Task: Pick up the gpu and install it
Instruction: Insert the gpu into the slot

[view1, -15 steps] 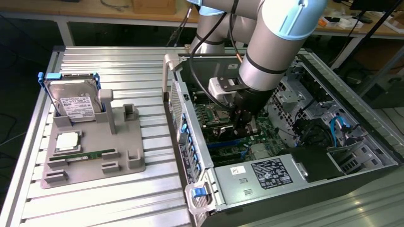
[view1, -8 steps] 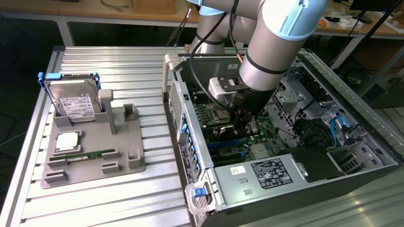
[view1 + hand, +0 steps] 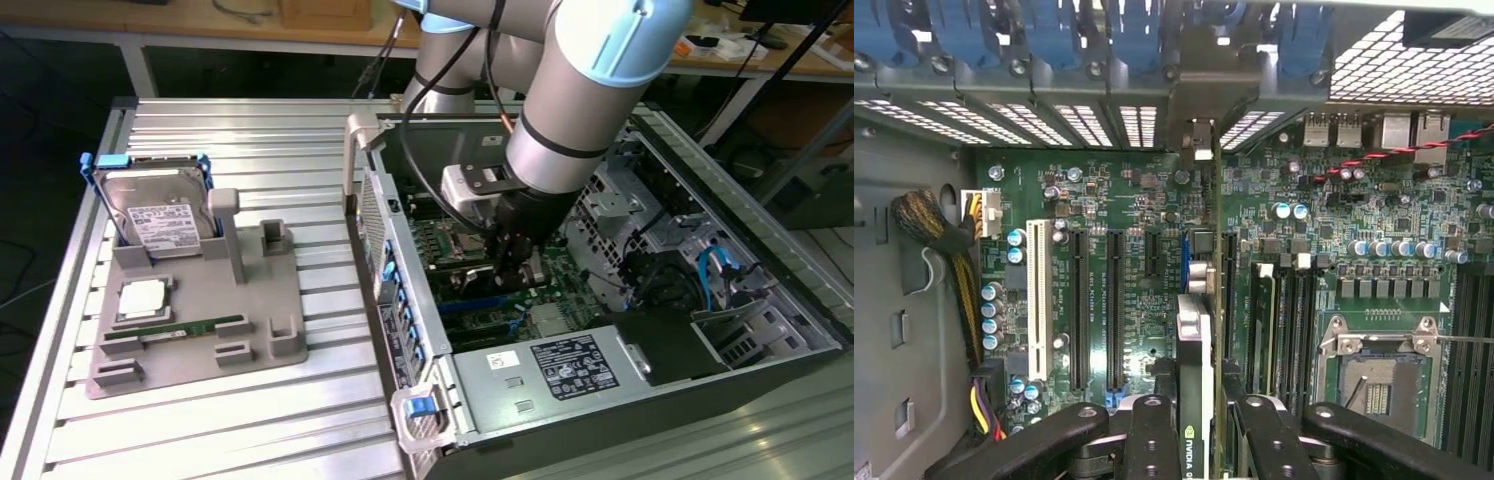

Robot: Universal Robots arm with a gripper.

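Looking at your desk [image 3: 240, 430], you've got the open PC case [image 3: 781, 335] on the exterior view's right, with the arm [image 3: 587, 90] reaching down into it. The gray holder [image 3: 260, 320] sits to the left, and the hard drive [image 3: 158, 220] stands in it. Over the motherboard [image 3: 1144, 200], your end effector [image 3: 1194, 425] is nearly closed, pinching the gpu [image 3: 1194, 340]. The card stands on edge among the long black slots.
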